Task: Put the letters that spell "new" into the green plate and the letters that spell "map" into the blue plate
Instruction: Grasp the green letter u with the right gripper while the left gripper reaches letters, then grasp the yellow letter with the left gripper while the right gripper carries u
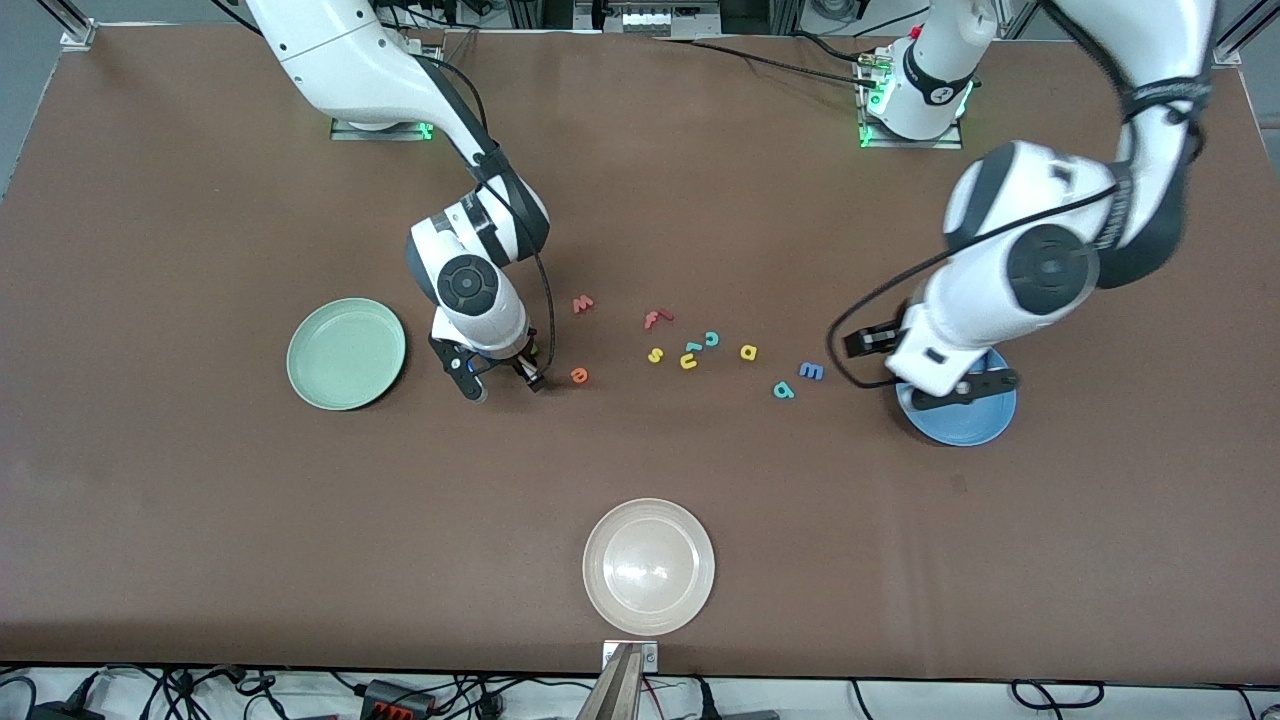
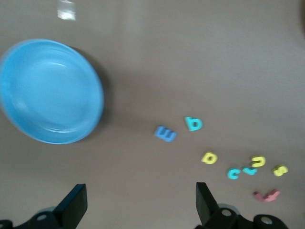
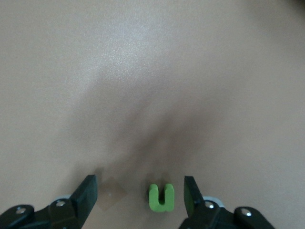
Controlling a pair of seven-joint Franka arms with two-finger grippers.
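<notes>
The green n (image 3: 161,197) lies flat on the table between the fingers of my right gripper (image 3: 140,188), close to one finger with a wide gap to the other. That gripper (image 1: 505,383) is open and low over the table, between the green plate (image 1: 346,353) and the orange e (image 1: 579,375). The salmon w (image 1: 583,304) lies farther from the front camera. My left gripper (image 1: 915,368) hangs open and empty over the table beside the blue plate (image 1: 960,415). The blue m (image 1: 811,371), teal p (image 1: 783,390) and yellow a (image 1: 748,352) lie beside that plate.
A red f (image 1: 656,318), yellow s (image 1: 655,355), yellow u (image 1: 689,361) and teal c (image 1: 712,339) are scattered mid-table. A white-beige plate (image 1: 649,566) sits near the table's front edge. A faint square patch (image 3: 110,193) marks the table by the n.
</notes>
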